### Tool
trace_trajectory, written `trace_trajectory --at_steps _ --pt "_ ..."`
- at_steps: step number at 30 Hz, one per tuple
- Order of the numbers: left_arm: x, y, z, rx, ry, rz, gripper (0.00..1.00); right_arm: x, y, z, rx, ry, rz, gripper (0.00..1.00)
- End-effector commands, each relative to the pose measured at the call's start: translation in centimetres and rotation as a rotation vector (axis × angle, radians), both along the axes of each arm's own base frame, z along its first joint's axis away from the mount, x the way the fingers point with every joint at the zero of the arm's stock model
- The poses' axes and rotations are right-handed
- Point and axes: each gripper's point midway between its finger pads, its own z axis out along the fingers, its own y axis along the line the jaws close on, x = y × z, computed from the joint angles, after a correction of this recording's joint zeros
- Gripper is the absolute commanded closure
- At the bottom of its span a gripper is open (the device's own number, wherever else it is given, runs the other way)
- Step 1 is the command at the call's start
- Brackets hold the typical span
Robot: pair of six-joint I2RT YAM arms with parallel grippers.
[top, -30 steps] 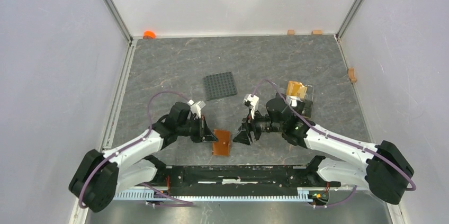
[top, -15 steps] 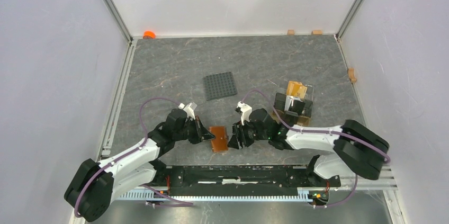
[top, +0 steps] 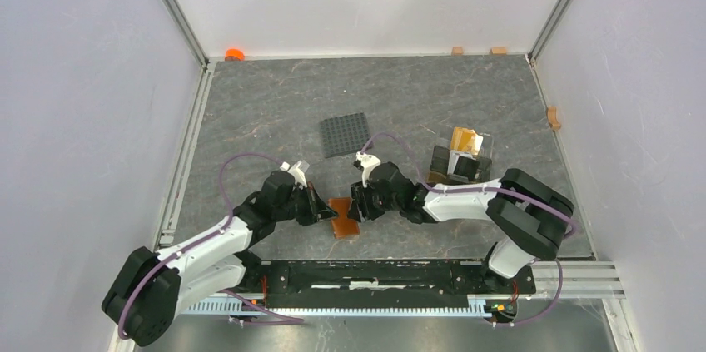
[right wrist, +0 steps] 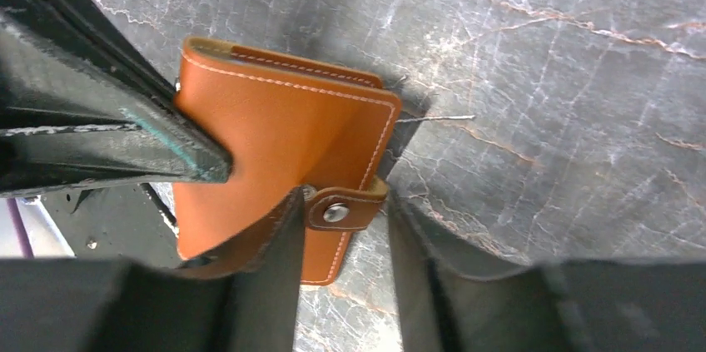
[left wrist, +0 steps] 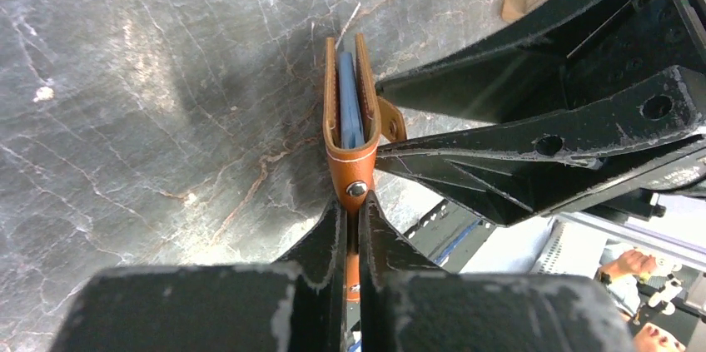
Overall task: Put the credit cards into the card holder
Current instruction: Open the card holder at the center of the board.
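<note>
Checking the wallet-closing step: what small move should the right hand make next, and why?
Probably close the right hand on the snap strap: it lies within that hand's open jaws, the left hand clamps the card holder, and a blue card sits inside.

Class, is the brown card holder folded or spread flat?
Folded: the card holder has its two covers close together, a blue card between them.

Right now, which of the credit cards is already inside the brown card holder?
The light blue card, seen edge-on between the leather flaps of the card holder. The other cards are dark or yellowish and sit apart in the clear amber stand.
</note>
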Motion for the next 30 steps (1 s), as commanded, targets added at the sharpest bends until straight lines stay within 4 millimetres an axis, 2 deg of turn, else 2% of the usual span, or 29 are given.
trace_trajectory --at_steps 1,4,5,7,8,9,11,14,18,22,24,30 --pt "0.7 -0.3 0.5 -0.015 -0.033 0.011 0.98 1.6 -0.8 -0.5 -0.086 -0.064 -0.053 0.61" --pt "0.8 -0.1 0.0 0.010 -0.030 0.012 0.96 2.0 -1.4 0.0 -0.095 -0.096 -0.078 0.84" --pt "0.8 0.1 -0.2 0.032 -0.031 0.011 0.89 2.2 -1.5 0.5 -0.094 -0.107 -0.084 0.90" --pt "1.1 0.8 -0.7 0.091 -0.036 0.011 0.67 2.2 -1.9 1.2 -0.096 -0.122 -0.083 1.00" --pt "1.2 1.2 -0.7 0.125 -0.044 0.012 0.54 2.1 -2.0 1.7 -0.094 -0.128 -0.080 1.00" --pt "1.4 1.6 -0.8 0.156 -0.051 0.014 0.45 2.0 -2.2 2.1 -0.090 -0.133 -0.078 1.00" --pt "1.6 2.0 -0.7 0.193 -0.063 0.013 0.32 1.7 -2.4 3.0 -0.072 -0.138 -0.071 1.00" --pt "1.7 1.9 0.2 0.194 -0.081 0.000 0.19 1.0 -2.6 4.4 -0.033 -0.141 -0.053 1.00" --pt "1.8 0.2 2.6 0.076 -0.112 -0.032 0.12 -0.1 -2.4 6.0 0.031 -0.129 -0.021 1.00" --pt "2.0 -1.2 5.0 -0.032 -0.141 -0.042 0.08 -0.4 -2.5 7.3 0.071 -0.144 -0.010 1.00" --pt "2.0 -1.4 5.3 -0.041 -0.147 -0.044 0.07 -0.5 -2.4 7.8 0.083 -0.149 -0.006 1.00" --pt "1.7 -2.0 4.7 -0.079 -0.114 -0.059 0.06 -1.0 -2.1 8.5 0.111 -0.153 0.014 1.00"
